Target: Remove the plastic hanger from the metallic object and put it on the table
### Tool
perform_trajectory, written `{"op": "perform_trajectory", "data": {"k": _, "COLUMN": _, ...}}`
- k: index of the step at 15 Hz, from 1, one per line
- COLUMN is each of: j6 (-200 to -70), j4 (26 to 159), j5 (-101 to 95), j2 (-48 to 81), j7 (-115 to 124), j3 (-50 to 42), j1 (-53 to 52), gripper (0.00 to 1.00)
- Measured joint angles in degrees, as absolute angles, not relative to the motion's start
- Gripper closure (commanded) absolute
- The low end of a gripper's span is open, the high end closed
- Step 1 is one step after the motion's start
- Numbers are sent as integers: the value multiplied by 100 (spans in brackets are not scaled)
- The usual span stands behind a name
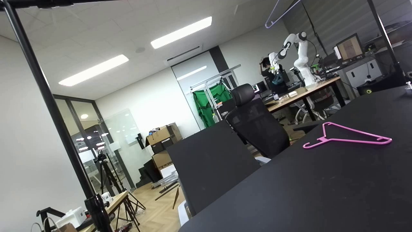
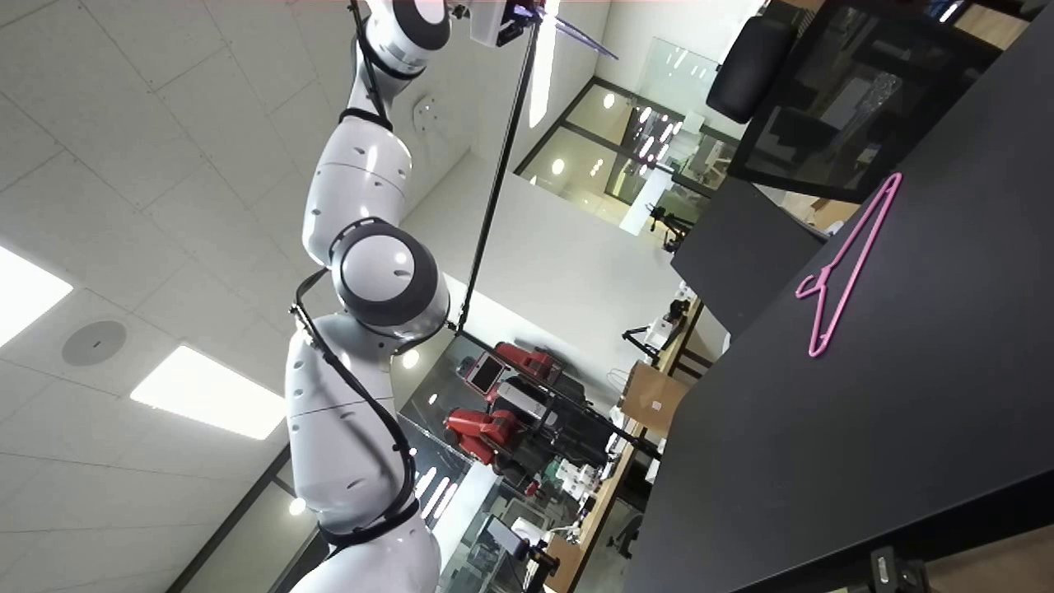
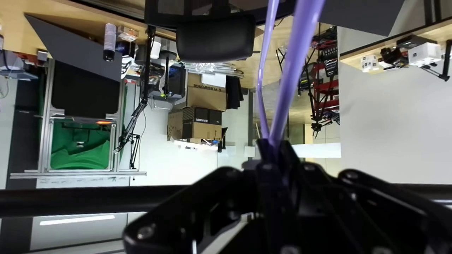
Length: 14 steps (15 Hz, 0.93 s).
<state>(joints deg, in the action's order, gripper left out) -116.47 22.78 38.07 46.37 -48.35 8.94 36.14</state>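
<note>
- Starting left in the wrist view, at the dark bar [image 3: 88, 200]: probably mid-removal; without sight of the hook, cannot tell if freed.
- Further right: clamps the lavender hanger [image 3: 293, 65] in closed jaws, well above the tabletop [image 1: 360, 183]. Calls next for clearing the bar, then lowering onto the tabletop.
- In an exterior view: points a corner down towards the tabletop, with its long axis apparently slanting up rightward, beyond the frame.
- Further right: avoid the pink hanger [image 1: 357, 140], lying flat on the tabletop.

One lavender hanger [image 3: 293, 63], one pink hanger [image 1: 354, 140]; one black table [image 1: 322, 187]; one gripper [image 3: 274, 145].
</note>
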Motion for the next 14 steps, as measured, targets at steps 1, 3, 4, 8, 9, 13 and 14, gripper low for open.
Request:
{"op": "perform_trajectory", "data": {"k": 1, "j6": -11542, "j4": 2281, "j5": 3803, "j2": 4617, "j7": -4818, "j3": 882, "j1": 3622, "gripper": 98}}
{"op": "perform_trajectory", "data": {"k": 3, "j6": -11329, "j4": 2281, "j5": 3756, "j2": 4580, "j7": -4789, "j3": 841, "j1": 3633, "gripper": 98}}
{"op": "perform_trajectory", "data": {"k": 4, "j6": -11236, "j4": 2282, "j5": 3704, "j2": 4559, "j7": -4777, "j3": 828, "j1": 3636, "gripper": 98}}
{"op": "perform_trajectory", "data": {"k": 8, "j6": -10923, "j4": 2283, "j5": 3583, "j2": 4421, "j7": -4770, "j3": 764, "j1": 3652, "gripper": 98}}
{"op": "perform_trajectory", "data": {"k": 9, "j6": -10826, "j4": 2283, "j5": 3576, "j2": 4379, "j7": -4770, "j3": 760, "j1": 3662, "gripper": 98}}
{"op": "perform_trajectory", "data": {"k": 13, "j6": -10517, "j4": 2285, "j5": 3510, "j2": 4201, "j7": -4770, "j3": 757, "j1": 3713, "gripper": 98}}
{"op": "perform_trajectory", "data": {"k": 14, "j6": -10468, "j4": 2285, "j5": 3483, "j2": 4158, "j7": -4770, "j3": 757, "j1": 3722, "gripper": 98}}
